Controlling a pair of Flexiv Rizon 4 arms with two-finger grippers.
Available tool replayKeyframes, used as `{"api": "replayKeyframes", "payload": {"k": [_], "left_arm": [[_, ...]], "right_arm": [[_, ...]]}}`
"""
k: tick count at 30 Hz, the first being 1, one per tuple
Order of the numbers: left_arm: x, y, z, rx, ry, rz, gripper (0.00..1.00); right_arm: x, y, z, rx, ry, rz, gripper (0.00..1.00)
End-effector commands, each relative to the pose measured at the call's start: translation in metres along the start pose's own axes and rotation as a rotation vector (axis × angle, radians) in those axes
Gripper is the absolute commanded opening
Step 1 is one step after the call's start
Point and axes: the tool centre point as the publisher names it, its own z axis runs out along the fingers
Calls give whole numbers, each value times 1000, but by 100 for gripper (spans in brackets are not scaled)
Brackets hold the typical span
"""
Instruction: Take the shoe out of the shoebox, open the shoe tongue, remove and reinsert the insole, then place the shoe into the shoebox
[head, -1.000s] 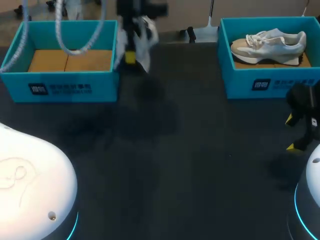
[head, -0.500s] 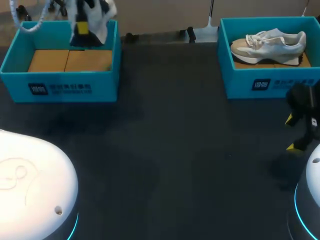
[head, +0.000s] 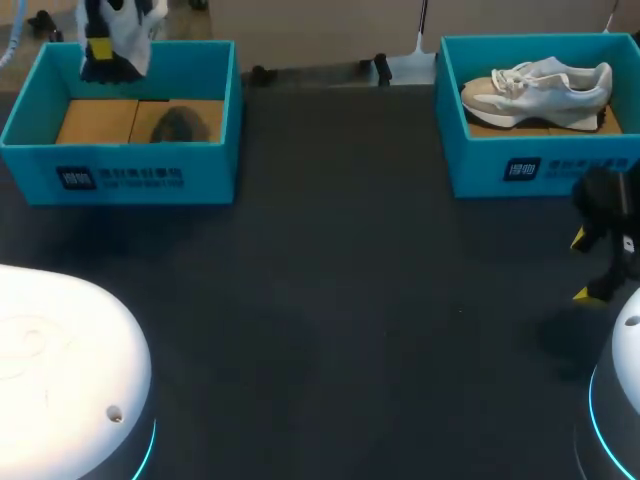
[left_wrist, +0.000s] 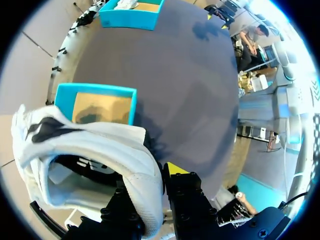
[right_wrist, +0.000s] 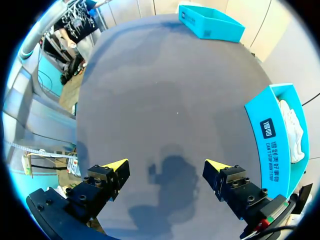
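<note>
Sneaker (left_wrist: 90, 150), white mesh with a dark lining, hanging over the left teal shoebox (head: 120, 150).

Within the last second my left gripper (left_wrist: 152, 195) has carried it from the table's far middle leftward to above the box's far wall. Its shadow now falls on the brown cardboard floor (head: 95, 120). I judge this to be the final placing step, with only the lowering left. The fingers clamp the heel collar, one inside and one outside. My right gripper (right_wrist: 166, 167) stands spread wide over the dark table (head: 350, 300), near the right teal box (head: 540, 165), which holds a second pale sneaker (head: 540, 88). The head view cuts off the carried shoe's upper part, and whether the insole sits back inside cannot be seen.
</note>
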Motion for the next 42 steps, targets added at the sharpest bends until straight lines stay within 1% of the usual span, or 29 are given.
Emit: {"api": "replayKeyframes", "payload": {"k": [1,4,5,21,23,24,26,27,28,29,31,32,33,34,37,41,42], "left_arm": [[-21,22,-4,14,6,-13,0],[-36,34,-6,10,-6,-37,0],[-41,39,-7,2,-34,-53,0],[-41,39,-7,2,-34,-53,0],[-61,43,0,-23,-45,-52,0],[-69,45,2,-16,-26,-32,0],[-95,56,7,-30,-51,-37,0],[-106,62,8,-5,-33,-24,0],[-119,70,8,2,-27,-52,0],[-127,75,8,-19,-53,-56,0],[-144,87,9,-4,-35,-61,0],[-150,91,11,-17,-45,-46,0],[-154,94,12,-28,-48,-48,0],[-161,98,16,-19,-44,-34,0],[-169,102,23,-30,-41,29,0],[-172,107,29,-32,-66,196,0],[-171,108,30,-50,-72,268,0]], "right_arm": [[1,0,0,3,-2,1,100],[1,0,0,3,-2,1,100],[1,0,0,3,-2,1,100],[1,0,0,3,-2,1,100],[1,0,0,3,-2,1,100],[1,0,0,3,-2,1,100],[1,0,0,3,-2,1,100],[1,0,0,3,-2,1,100],[1,0,0,3,-2,1,100],[1,0,0,3,-2,1,100],[1,0,0,3,-2,1,100],[1,0,0,3,-2,1,100],[1,0,0,3,-2,1,100],[1,0,0,3,-2,1,100],[1,0,0,3,-2,1,100],[1,0,0,3,-2,1,100],[1,0,0,3,-2,1,100]]}}
